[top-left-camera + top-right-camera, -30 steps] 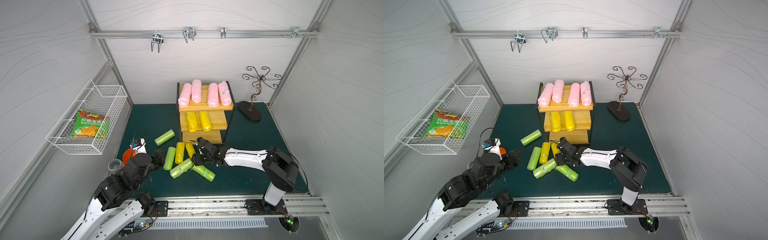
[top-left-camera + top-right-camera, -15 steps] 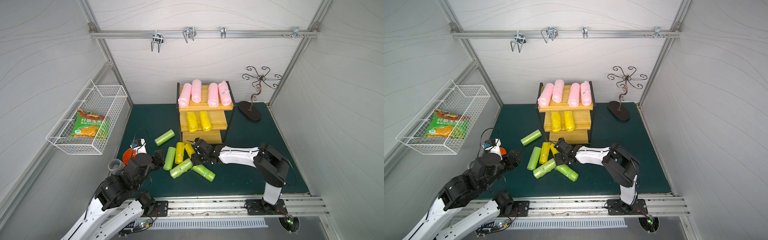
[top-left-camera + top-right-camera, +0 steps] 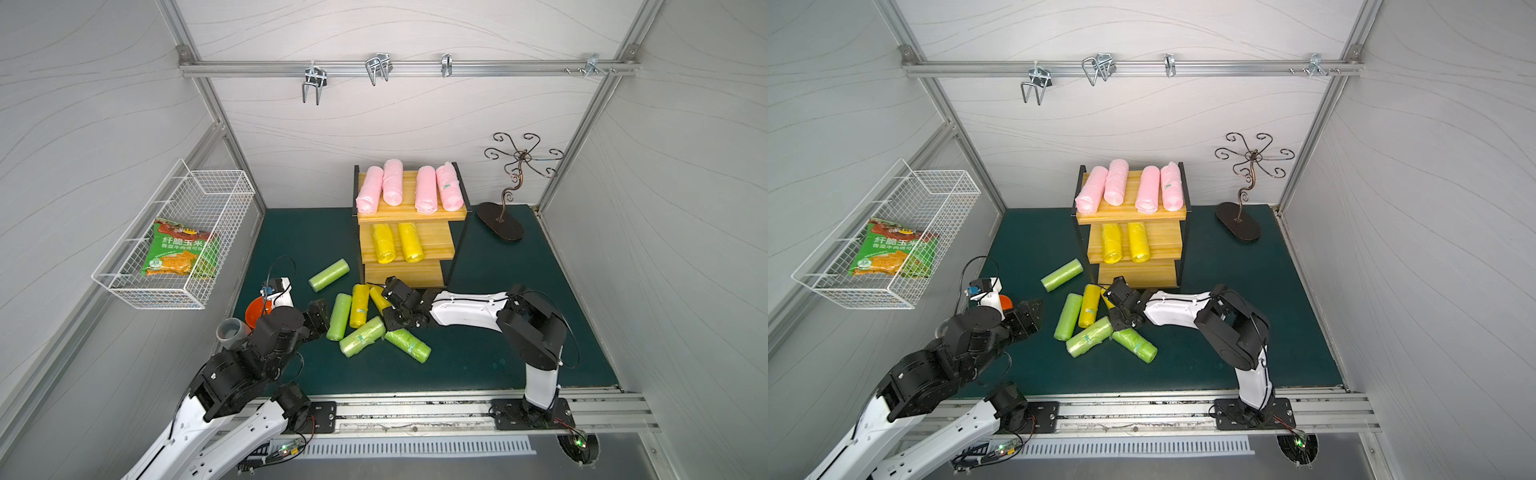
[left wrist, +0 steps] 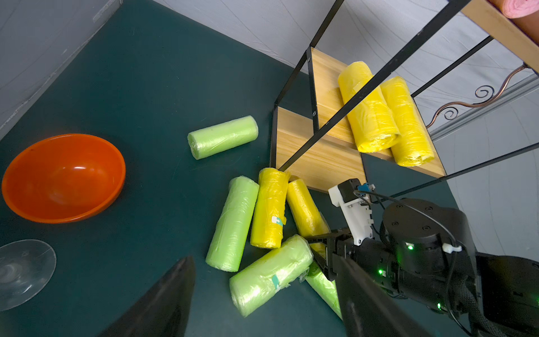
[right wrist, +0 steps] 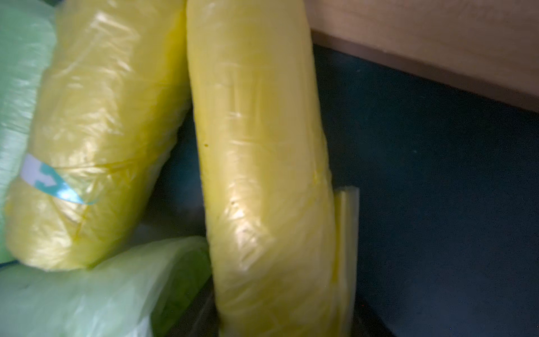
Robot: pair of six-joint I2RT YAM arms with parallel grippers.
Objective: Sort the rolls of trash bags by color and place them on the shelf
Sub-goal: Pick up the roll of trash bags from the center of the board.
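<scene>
2 yellow rolls lie on the shelf.

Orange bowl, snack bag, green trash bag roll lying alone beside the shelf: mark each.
orange bowl (image 4: 64, 178): left wrist view, bare inner floor.
snack bag (image 3: 180, 249): in a top view, middle of its printed front.
lone green trash bag roll (image 3: 329, 274): in a top view, middle of its side.

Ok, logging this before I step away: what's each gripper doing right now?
Left gripper: open, empty.
Right gripper: jaws straddle the yellow roll; grip cannot be told.
</scene>
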